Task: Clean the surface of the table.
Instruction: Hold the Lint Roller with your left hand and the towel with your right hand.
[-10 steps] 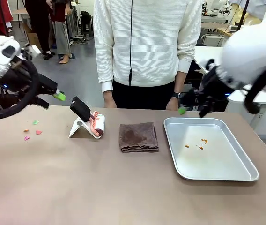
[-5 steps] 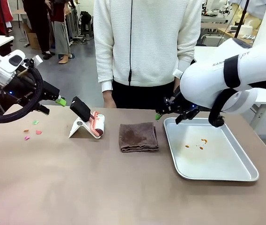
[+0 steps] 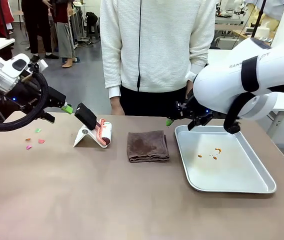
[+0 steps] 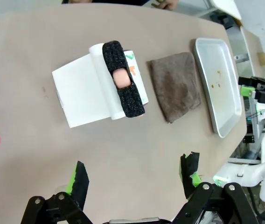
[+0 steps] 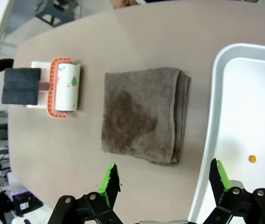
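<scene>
**Q:** First entry: the counter?

**A:** Counter (image 3: 82, 200): a wide, matte brown-taupe top. It runs from my side across to the person (image 3: 157, 50) standing at the far edge. The near half is bare.

**Q:** What lies on it?

**A:** Four lots, listed from my left.
- Paper scraps (image 3: 34, 140): a few small ones in pink, green and orange, loose near the far left corner.
- Lint roller (image 3: 94, 131): black handle, orange frame and white roll, propped on a white stand (image 3: 82, 137) with the handle tilted up.
- Brown cloth (image 3: 148, 146): folded flat at the middle, with a darker patch at its centre. It sits apart from the roller and just beside the tray.
- Metal tray (image 3: 252, 187): shiny and rectangular, on my right. A few orange crumbs (image 3: 212, 153) lie on its floor toward the far end.

**Q:** And your own hands?

**A:** Left hand (image 3: 57, 113): raised off the counter over its far left part, between the scraps and the roller. Its fingers are spread wide with nothing between them. From my left wrist I look down on the roller and stand, with the cloth and tray off to one side.

Right hand (image 3: 180, 124): held above the far edge, near the tray's far left corner and just past the cloth. Its fingers are also spread wide, gripping nothing and touching nothing. From my right wrist the cloth lies ahead between my two green-tipped fingers, and the tray's rim passes by one of them.
</scene>
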Motion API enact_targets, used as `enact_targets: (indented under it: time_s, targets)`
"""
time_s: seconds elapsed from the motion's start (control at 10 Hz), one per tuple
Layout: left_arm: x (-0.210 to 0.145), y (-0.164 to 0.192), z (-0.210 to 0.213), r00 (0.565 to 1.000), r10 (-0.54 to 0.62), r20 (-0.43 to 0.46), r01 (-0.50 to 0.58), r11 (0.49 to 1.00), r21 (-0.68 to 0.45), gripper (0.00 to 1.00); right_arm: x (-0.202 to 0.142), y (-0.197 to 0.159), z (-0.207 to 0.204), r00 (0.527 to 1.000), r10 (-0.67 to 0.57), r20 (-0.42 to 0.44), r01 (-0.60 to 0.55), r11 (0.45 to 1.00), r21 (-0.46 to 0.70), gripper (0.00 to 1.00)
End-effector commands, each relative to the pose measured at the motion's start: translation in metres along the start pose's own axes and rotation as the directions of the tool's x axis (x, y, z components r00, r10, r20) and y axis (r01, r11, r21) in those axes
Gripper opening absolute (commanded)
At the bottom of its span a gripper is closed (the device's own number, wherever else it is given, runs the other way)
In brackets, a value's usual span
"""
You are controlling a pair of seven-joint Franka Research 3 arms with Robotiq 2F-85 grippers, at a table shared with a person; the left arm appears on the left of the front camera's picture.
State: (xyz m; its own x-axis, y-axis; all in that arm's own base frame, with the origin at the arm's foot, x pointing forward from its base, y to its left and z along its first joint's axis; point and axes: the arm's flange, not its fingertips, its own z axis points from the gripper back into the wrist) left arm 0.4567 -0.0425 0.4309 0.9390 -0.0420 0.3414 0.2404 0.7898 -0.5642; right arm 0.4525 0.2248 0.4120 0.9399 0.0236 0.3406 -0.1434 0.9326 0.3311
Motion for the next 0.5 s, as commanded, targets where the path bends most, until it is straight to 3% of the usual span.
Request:
enact_targets:
  time_s: [0.0, 0.4]
  targets:
    - [0.028, 0.003, -0.016, 0.992, 0.123, -0.003, -0.123, 0.992, -0.010, 1.00, 0.026, 0.012, -0.032, 0.999, 0.002, -0.041, -0.003, 1.000, -0.024, 1.00]
    - [0.057, 0.013, -0.036, 0.968, 0.250, 0.007, -0.249, 0.967, -0.056, 1.00, 0.057, 0.041, -0.107, 0.977, -0.056, -0.206, 0.033, 0.993, -0.114, 1.00]
